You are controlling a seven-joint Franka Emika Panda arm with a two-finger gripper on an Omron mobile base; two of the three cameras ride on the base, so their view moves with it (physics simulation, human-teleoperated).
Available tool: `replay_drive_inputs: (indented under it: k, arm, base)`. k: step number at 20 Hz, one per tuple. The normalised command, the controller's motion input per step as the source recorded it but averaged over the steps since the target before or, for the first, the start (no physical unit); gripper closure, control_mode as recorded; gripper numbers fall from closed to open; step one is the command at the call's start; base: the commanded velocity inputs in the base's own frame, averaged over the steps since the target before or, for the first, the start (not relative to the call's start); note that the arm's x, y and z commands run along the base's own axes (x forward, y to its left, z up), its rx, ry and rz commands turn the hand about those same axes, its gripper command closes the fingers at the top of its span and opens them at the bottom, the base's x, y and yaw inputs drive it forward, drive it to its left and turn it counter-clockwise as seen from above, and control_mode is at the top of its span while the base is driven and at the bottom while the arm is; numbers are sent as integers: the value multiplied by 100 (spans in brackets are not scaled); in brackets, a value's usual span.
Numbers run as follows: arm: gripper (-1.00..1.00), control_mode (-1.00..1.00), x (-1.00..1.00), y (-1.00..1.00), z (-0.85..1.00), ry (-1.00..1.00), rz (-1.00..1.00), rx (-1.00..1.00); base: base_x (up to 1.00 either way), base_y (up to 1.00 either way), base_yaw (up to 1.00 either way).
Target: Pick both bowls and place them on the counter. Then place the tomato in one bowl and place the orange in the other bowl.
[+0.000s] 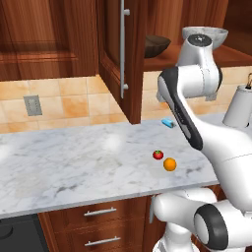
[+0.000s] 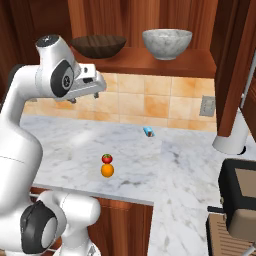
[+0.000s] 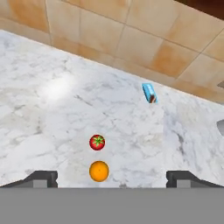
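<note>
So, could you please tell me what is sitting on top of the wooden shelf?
The wooden shelf holds two bowls side by side: a dark brown bowl and a marbled bowl. Their insides are hidden from these angles.

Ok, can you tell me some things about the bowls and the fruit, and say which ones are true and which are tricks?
1. Both bowls sit up on the wooden shelf. True: the dark brown bowl and the marbled bowl are both there.
2. The tomato is inside the marbled bowl. False: it lies on the counter.
3. The orange lies right next to the tomato. True.
4. The gripper is holding the orange. False: its fingers are wide apart and hold nothing.
5. A small blue thing lies on the counter near the tiled wall. True.
</note>
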Motion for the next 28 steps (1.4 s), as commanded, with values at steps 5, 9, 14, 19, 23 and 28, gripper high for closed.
replay_drive_inputs:
  k: [5, 9, 14, 19, 23, 28]
  arm:
    - [-100, -100, -31, -37, 44, -15, 17, -11]
    - [-100, -100, -26, -14, 50, -19, 20, -10]
    - [-100, -100, -4, -2, 51, -15, 20, -6]
    - [-100, -100, 0, -1, 43, -9, 14, -4]
    - [-100, -100, 3, 25, 31, -3, 3, -9]
    - [-100, -100, 12, 40, 25, -1, 0, -13]
  base:
    - [0, 0, 0]
    - [0, 0, 0]
    - [0, 0, 0]
    - [0, 0, 0]
    - [0, 0, 0]
    - [0, 0, 0]
